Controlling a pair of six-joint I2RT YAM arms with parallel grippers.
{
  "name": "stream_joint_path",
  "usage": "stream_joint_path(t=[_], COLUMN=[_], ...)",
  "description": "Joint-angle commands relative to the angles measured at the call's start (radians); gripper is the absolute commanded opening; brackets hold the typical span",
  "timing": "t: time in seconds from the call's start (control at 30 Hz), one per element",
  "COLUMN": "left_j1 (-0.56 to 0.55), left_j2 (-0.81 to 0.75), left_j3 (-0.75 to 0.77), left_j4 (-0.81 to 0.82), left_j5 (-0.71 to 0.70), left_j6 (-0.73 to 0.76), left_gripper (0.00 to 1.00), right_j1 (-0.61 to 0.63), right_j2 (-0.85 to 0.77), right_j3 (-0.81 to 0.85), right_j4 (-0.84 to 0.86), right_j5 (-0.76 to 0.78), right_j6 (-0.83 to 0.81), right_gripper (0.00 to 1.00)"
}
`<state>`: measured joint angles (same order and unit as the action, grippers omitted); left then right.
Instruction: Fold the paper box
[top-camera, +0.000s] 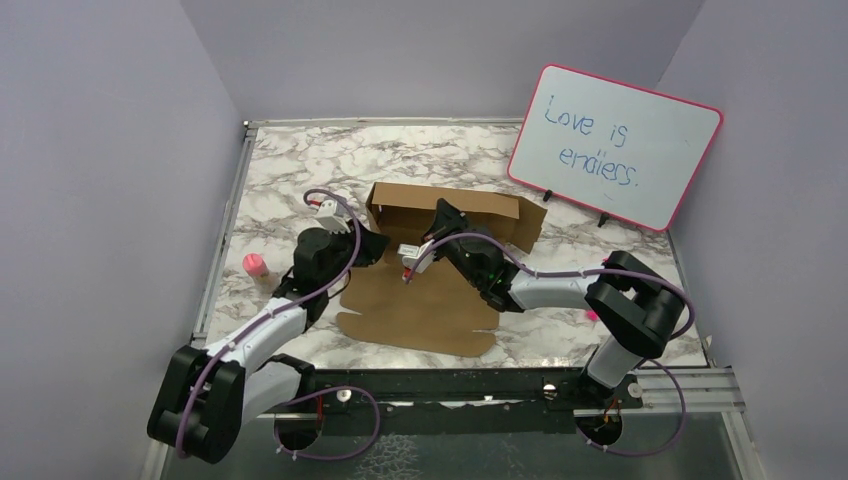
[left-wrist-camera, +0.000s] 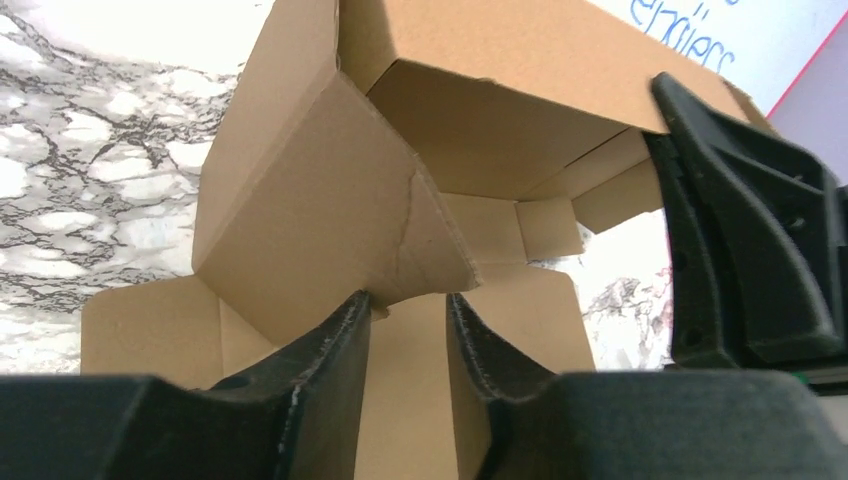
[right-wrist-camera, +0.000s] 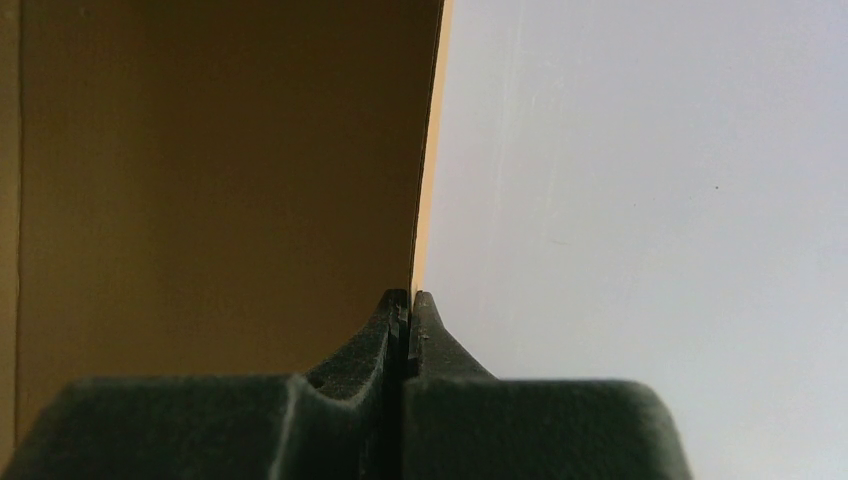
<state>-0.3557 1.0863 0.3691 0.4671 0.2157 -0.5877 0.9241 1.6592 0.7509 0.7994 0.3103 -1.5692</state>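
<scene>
The plain brown cardboard paper box (top-camera: 490, 210) is sitting half-formed at the middle of the marble-patterned table (top-camera: 290, 160). Its raised walls are lying toward the far edge and its flat front panel (top-camera: 420, 315) is spreading toward the near edge. A pink-rimmed whiteboard (top-camera: 615, 145) is leaning at the far right corner, apart from the work.

The left gripper (left-wrist-camera: 408, 300) is standing at the box's left end with its jaws parted a little way and clamping nothing. The lower tip of a creased side flap (left-wrist-camera: 300, 200) is hanging right at the gap between the fingertips. The right gripper (right-wrist-camera: 410, 295) is reaching in from the right with its jaws pressed fully together. The thin edge of an upright wall is running straight down into the seam between them, so it is evidently pinching that wall of the paper box.

The step in hand is, by the look of it, the forming of the left end: one arm is bracing a standing wall while the other is working the side flap.

The next move is probably calling for the left gripper to leave that flap and back away to the left, clear of the box. Meanwhile the right arm would be holding its pinch steady, so that the standing walls are not sagging open. The flap is already looking creased near its tip, so a gentle retreat is seeming wiser than a hasty one.
</scene>
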Motion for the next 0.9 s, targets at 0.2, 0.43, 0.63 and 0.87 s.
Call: stream_joint_path(t=[0.2, 0.43, 0.63, 0.87], left_j1=[0.008, 0.046, 0.206, 0.330], left_j2=[-0.211, -0.253, -0.181, -0.006], left_j3=[0.162, 0.306, 0.354, 0.420], left_j4=[-0.371, -0.598, -0.642, -0.661], left_j5=[-0.096, -0.124, 0.030, 0.184], left_j6=[0.155, 0.343, 0.446, 0.555], left_gripper=[0.55, 0.60, 0.63, 0.74], right_j1=[0.010, 0.010, 0.010, 0.010], right_j2=[0.019, 0.007, -0.003, -0.010], right_j3=[-0.024, -0.019, -0.017, -0.012], right_j4=[-0.062, -0.080, -0.093, -0.108], right_j5=[0.026, 0.022, 0.016, 0.003], right_j6=[-0.009, 0.002, 0.014, 0.021], right_gripper=[0.01, 0.01, 0.01, 0.01])
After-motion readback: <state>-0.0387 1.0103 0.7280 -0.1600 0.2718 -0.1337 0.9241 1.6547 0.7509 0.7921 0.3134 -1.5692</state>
